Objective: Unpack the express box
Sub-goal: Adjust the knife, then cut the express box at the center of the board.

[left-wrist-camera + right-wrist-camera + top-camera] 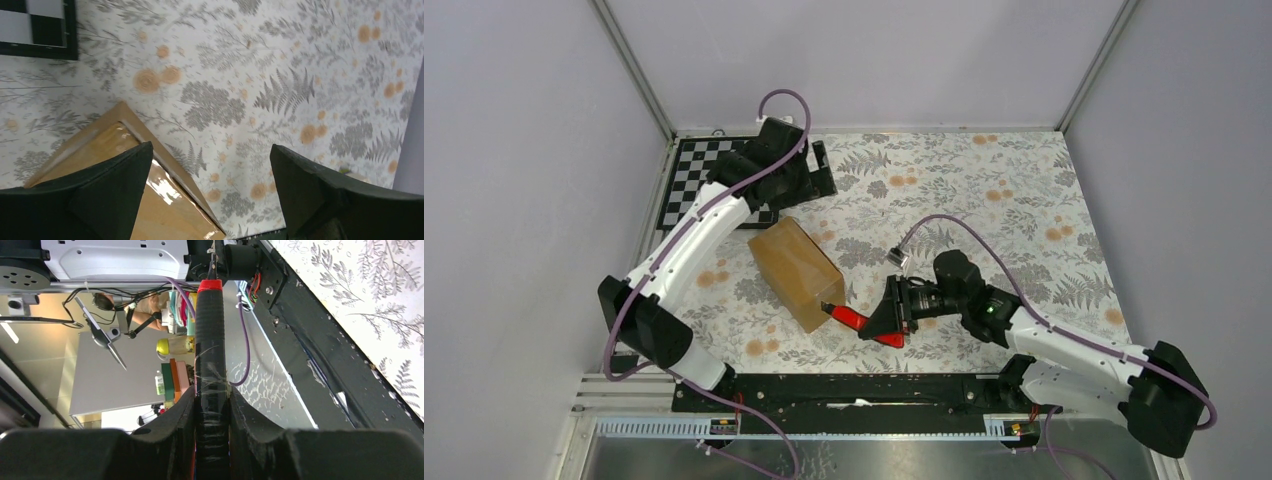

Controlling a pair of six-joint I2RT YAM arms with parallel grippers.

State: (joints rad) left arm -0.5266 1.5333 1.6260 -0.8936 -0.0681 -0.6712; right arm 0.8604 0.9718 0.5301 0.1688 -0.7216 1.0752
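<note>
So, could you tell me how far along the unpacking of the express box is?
Done: the right gripper holds the red-handled cutter. In hand: its tip is at the express box, near end, the open left gripper above the far end. Left: the tape looks uncut, flaps closed.

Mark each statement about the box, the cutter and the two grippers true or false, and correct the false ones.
1. The right gripper holds the cutter. True.
2. The left gripper is shut on the box. False: its jaws stand wide open above the box's edge, holding nothing.
3. The box lies on the checkerboard. False: it lies on the flowered cloth.
4. The cutter's tip is at the box's end nearest the arms' bases. True.
</note>
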